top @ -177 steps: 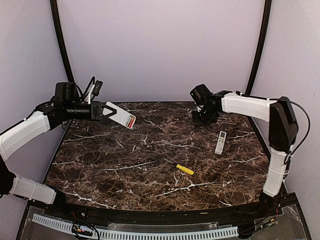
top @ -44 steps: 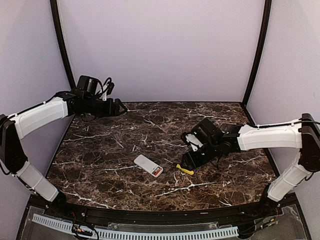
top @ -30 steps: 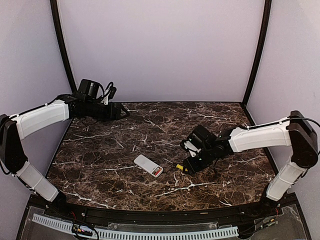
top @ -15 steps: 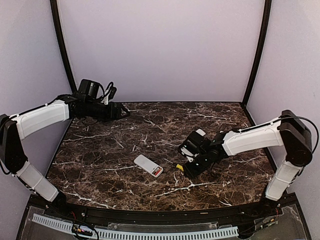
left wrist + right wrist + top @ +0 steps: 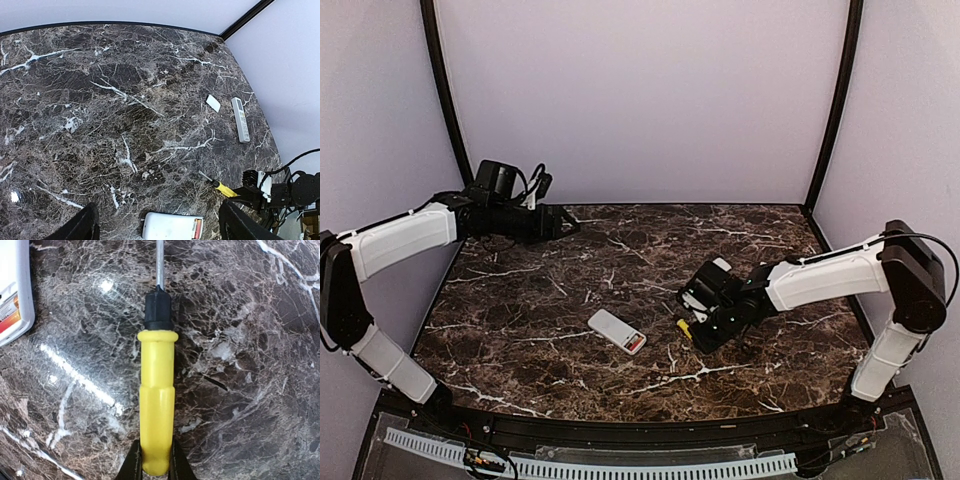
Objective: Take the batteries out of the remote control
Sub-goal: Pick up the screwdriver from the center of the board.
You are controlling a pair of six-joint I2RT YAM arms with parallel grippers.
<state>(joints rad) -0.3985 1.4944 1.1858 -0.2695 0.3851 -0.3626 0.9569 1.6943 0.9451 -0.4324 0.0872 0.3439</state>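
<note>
The white remote control (image 5: 617, 331) lies face down at mid-table. Its open compartment shows the red batteries (image 5: 635, 342). Both appear again in the left wrist view, the remote control (image 5: 172, 227) with the batteries (image 5: 197, 229) at its right end. My right gripper (image 5: 692, 328) is shut on the handle end of a yellow screwdriver (image 5: 157, 390), just right of the remote, whose corner (image 5: 12, 290) shows in the right wrist view. The right gripper (image 5: 155, 460) pinches the handle from both sides. My left gripper (image 5: 560, 222) hovers open at the back left, holding nothing.
A second white remote (image 5: 240, 119) and a flat white back cover (image 5: 213, 103) lie near the table's far right edge. The right arm's body (image 5: 280, 192) sits low beside the screwdriver (image 5: 225, 189). Purple walls close in the marble table (image 5: 520, 300).
The right gripper has closed onto the screwdriver handle and turned it slightly. Earlier the left gripper held the remote in the air; now it lies on the table and the left gripper is open.
</note>
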